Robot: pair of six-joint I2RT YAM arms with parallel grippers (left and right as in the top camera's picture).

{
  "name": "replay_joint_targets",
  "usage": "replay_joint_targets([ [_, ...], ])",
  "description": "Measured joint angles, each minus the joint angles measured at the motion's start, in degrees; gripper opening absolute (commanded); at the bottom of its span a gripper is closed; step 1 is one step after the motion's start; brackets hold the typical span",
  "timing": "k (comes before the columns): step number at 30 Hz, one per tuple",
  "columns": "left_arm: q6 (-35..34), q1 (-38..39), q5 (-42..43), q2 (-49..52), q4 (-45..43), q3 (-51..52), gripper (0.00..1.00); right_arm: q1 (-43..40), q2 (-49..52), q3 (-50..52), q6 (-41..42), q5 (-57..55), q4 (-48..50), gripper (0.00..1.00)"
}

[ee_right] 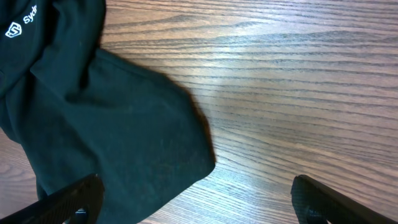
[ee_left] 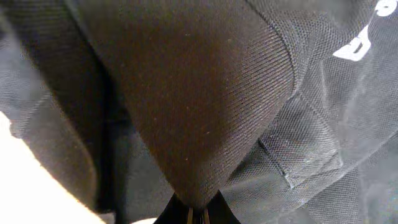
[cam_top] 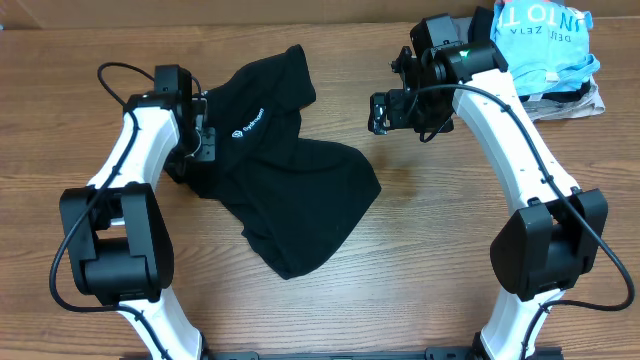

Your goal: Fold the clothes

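Left hand (ee_left: 198, 214) is closed tight on a fold of the black T-shirt (cam_top: 285, 185); the left wrist view shows the two fingertips pinched together at the bottom centre of the frame, with a ridge of black knit fabric rising from between them and part of a white printed letter in the upper right corner. In the overhead view this hand sits at the shirt's left edge, left of centre. Right hand (ee_right: 196, 199) stands wide open and holds nothing: its two dark fingers (ee_right: 68, 200) show at the lower left and lower right corners of the right wrist view, with bare wood between them and the shirt's lower corner under the left one.

Largest thing is the wooden table (cam_top: 400, 260), filling the overhead frame. On it the black T-shirt lies crumpled, running from upper centre to lower centre, with its small white logo (cam_top: 250, 125) face up near the upper left part of the fabric. In the upper right corner lies a light blue shirt (cam_top: 545, 45) with white lettering on top of a small pile of folded garments (cam_top: 575, 100). No containers are in view.
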State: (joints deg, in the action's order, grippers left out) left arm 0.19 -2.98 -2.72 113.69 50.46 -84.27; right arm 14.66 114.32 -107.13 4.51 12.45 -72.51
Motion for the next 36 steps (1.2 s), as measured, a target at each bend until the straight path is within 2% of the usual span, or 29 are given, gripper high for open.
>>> replay_joint_targets([
  [5, -0.70, -1.70, -0.15, 0.00, -0.85, -10.29, 0.04, 0.00, 0.00, 0.00, -0.02, -0.02, 0.02, 1.00],
  [8, -0.79, -3.52, -0.15, 0.00, -8.66, -15.98, 0.04, 0.00, 0.00, 0.00, -0.04, 0.02, 0.02, 1.00],
  [9, -0.92, -4.09, -0.15, 0.00, -11.41, -16.92, 0.11, 0.00, 0.00, 0.00, -0.02, 0.00, 0.02, 1.00],
  [10, -0.96, -4.66, -0.15, -0.02, -13.84, -17.35, 0.52, 0.00, 0.00, 0.00, 0.00, -0.02, 0.02, 1.00],
  [11, -1.01, -5.16, -0.17, -0.04, -15.50, -17.57, 0.83, 0.00, 0.00, 0.00, -0.02, -0.02, 0.00, 1.00],
  [12, -1.36, -5.60, -0.17, -0.04, -16.31, -17.64, 1.00, 0.00, 0.00, 0.00, 0.00, 0.00, 0.00, 1.00],
  [17, -1.55, -7.19, -0.02, -0.04, -11.87, -17.73, 1.00, 0.00, 0.00, 0.00, 0.00, 0.11, 0.07, 1.00],
  [27, -1.60, -8.00, 6.45, -0.04, 15.17, -18.51, 1.00, 0.13, 0.00, 1.55, -0.02, 0.72, -3.58, 0.98],
  [32, -1.53, -8.00, 7.45, -0.04, 18.14, -18.51, 1.00, 1.51, 0.00, 9.79, -0.02, 0.66, 2.05, 0.94],
  [36, -1.51, -8.00, 7.72, -0.04, 18.12, -18.53, 1.00, 3.80, 0.07, 18.86, -0.33, 0.74, 11.02, 0.84],
])
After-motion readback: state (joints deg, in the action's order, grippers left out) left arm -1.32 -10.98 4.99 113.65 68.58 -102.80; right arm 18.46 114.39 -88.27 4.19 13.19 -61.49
